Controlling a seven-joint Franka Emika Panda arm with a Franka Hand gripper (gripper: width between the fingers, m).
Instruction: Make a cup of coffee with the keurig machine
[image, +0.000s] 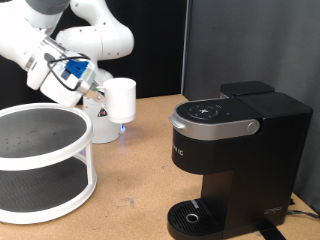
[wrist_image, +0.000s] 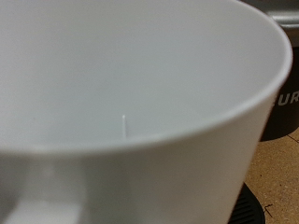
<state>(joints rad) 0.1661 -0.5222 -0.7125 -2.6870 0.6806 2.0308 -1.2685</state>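
so the arm is reaching in from the exterior view's top left corner, and the gripper has the cup clamped by its handle, fingers closed on it. the cup is up in the air, upright, open end up, above the wooden table near the far edge, left of the middle. there's a little blue-ish glow on the wood right under it

the keurig stands at the table's right side, towards the near right corner, well apart from the cup. lid looks down, silver handle arching round the front of the top, round buttons on top, circular drip tray at the bottom with nothing standing on it

over by the left edge there's a white two-tier round shelf with dark mesh-looking surfaces. the cup hangs between that shelf and the keurig, closer to the shelf

wrist view is basically all cup (white inside wall and rim filling the frame, looks dry), with a sliver of the black machine and a bit of table peeking past the rim. fingers themselves don't show in that one
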